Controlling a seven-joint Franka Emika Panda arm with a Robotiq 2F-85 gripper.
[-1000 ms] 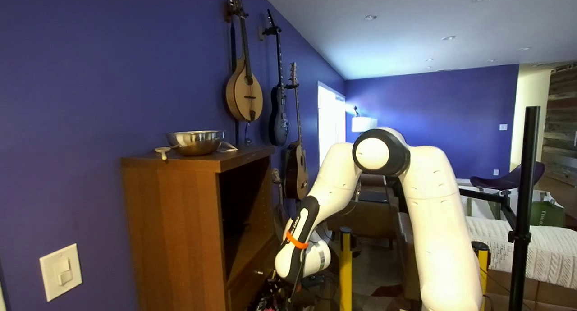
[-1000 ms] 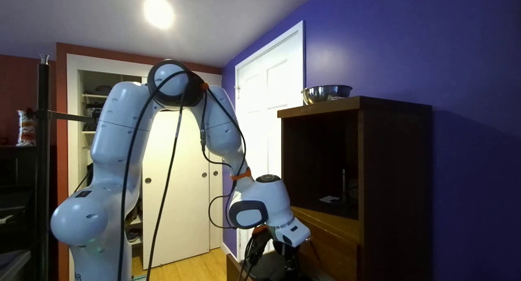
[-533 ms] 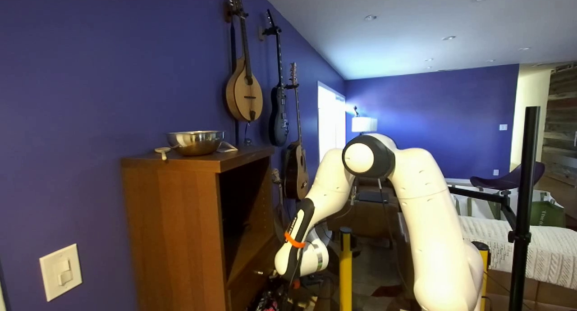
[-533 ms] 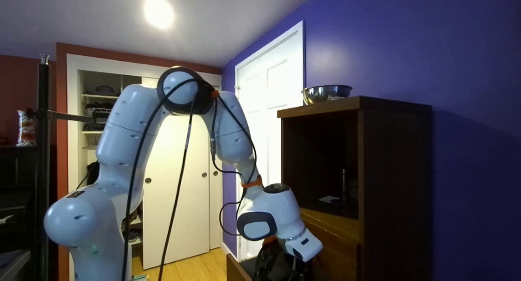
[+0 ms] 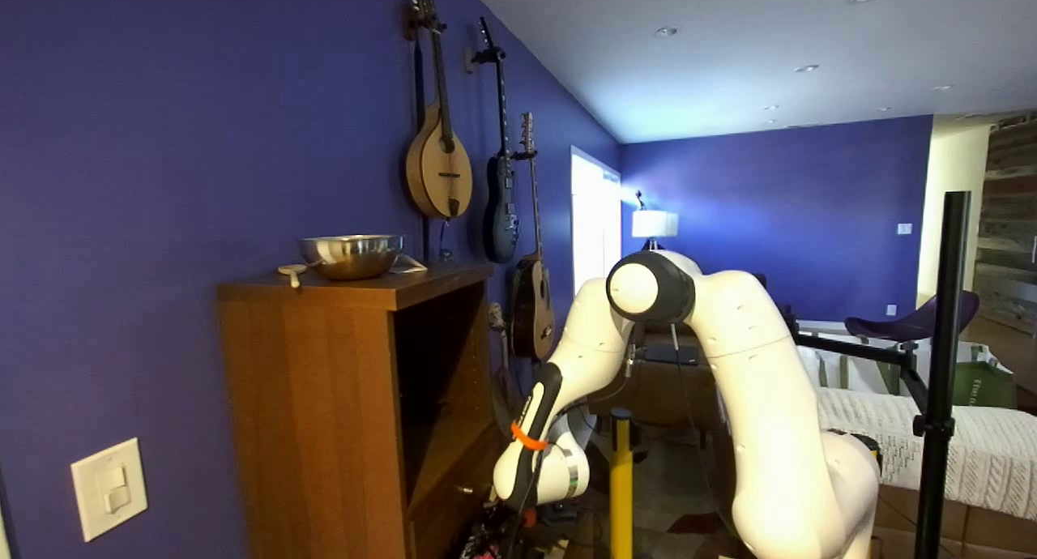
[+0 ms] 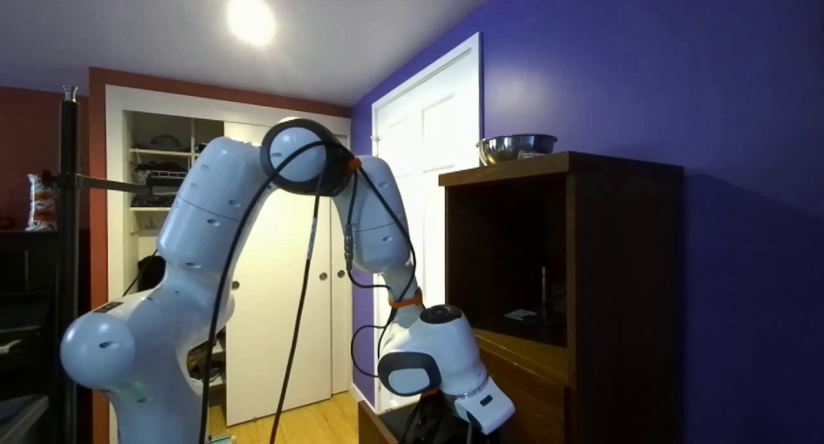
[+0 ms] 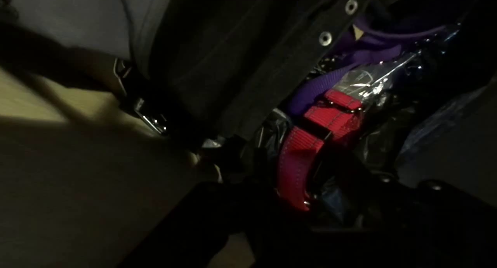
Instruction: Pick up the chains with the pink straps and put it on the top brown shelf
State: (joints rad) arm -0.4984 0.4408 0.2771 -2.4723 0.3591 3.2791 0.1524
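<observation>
In the wrist view the pink-red strap (image 7: 332, 120) of the chains bundle curves down between my fingertips. Its dark chain is hard to make out. My gripper (image 7: 298, 161) is very dark; its fingers stand apart on either side of the strap, with a gap by the right finger, so it looks open. A pink patch of the pile (image 5: 486, 551) shows low in an exterior view beside the cabinet (image 5: 316, 413). The brown shelf (image 5: 447, 454) inside the open cabinet lies above and beside my wrist; its front edge also shows in an exterior view (image 6: 523, 355).
A dark bag (image 7: 248, 58), a purple strap (image 7: 318, 83) and clear plastic (image 7: 367, 81) lie around the pink strap. A metal bowl (image 5: 352, 258) stands on the cabinet top. A white card (image 6: 520, 314) lies in the compartment. A yellow post (image 5: 621, 486) stands near the arm.
The arm has lowered and leaned forward. In an exterior view the wrist and hand have moved down and right, closer to the cabinet's lower front. The cabinet and bowl have not moved.
</observation>
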